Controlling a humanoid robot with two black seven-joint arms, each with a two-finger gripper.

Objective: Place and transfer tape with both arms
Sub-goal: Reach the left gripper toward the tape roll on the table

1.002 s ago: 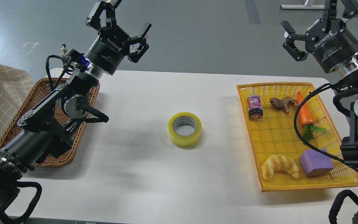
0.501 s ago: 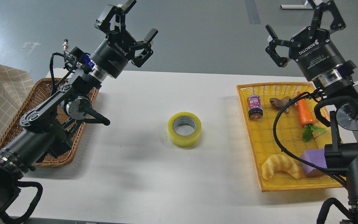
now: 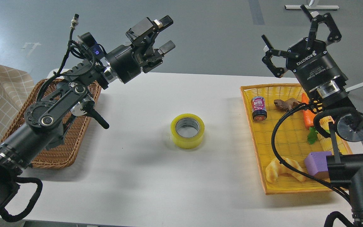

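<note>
1. Left gripper (image 3: 156,34) is up high at about eleven o'clock from the middle of the table, fingers spread, nothing between them. It hangs over the far edge of the table (image 3: 137,176), well apart from the tape.

2. Right gripper (image 3: 298,41) sits at about one o'clock, also raised, fingers splayed wide and empty. It hovers above the far corner of the yellow tray (image 3: 263,167).

3. The tape (image 3: 187,131) lies alone in the middle of the table, between the two arms and touched by neither.

4. How it lies: flat on one face, the hole of its grey core opening upward toward the camera. Its axis stands close to upright. Being round, the roll has no long side to line up with; any approach direction looks as good as another.

5. Progress, as I read it: the tape is out on the open table, so the placing part may be done. The handover has not begun, since no gripper holds anything. Left to do: one arm comes down, grasps the roll, and passes it across.

6. Outward from there: at nine o'clock the wicker basket (image 3: 65,151), partly under the left arm, likely the tape's destination, though that is a guess.

7. At three o'clock the yellow tray holds a small can (image 3: 258,108), a brown toy animal, a carrot (image 3: 307,118), a croissant (image 3: 282,170) and a purple block (image 3: 315,162). None of these belong to the job.
</note>
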